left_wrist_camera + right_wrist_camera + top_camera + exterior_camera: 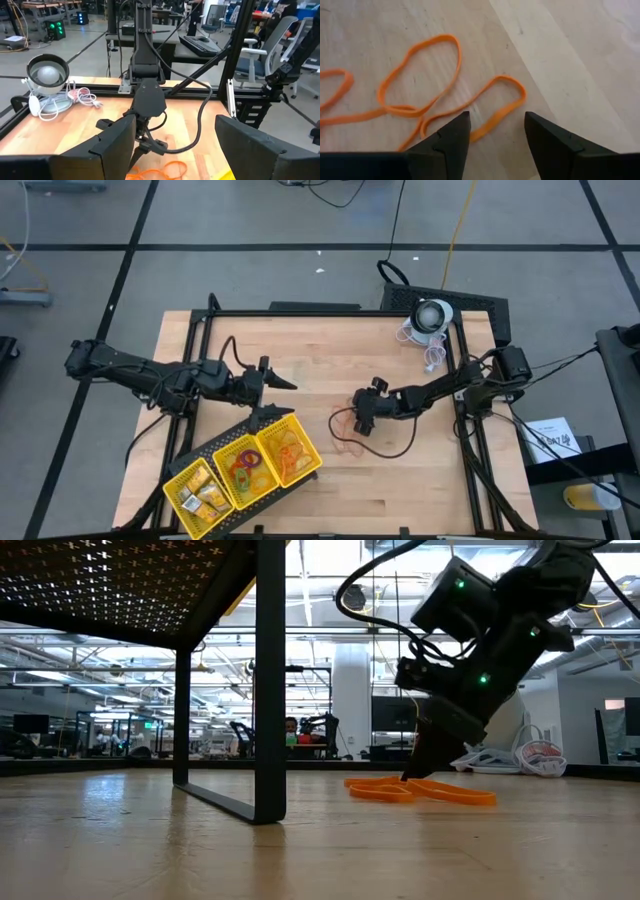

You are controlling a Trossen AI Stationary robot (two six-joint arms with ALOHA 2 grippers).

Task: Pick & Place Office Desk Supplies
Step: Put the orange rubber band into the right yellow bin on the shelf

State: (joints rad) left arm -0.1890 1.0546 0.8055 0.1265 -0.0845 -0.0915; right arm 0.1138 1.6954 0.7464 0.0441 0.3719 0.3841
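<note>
We held the right gripper (495, 145), jaws spread, straddling an orange rubber band (490, 107) on the table (580, 65), poised to pinch it.

The pale wooden worktop (300, 350) stands on a grey floor (250, 270) crossed by dark lines. Beyond it lies a large workshop hall with rows of ceiling lights (330, 635), a white pillar (352, 700), desks with dark monitors (390, 727), and a grey office chair (260, 50).
</note>
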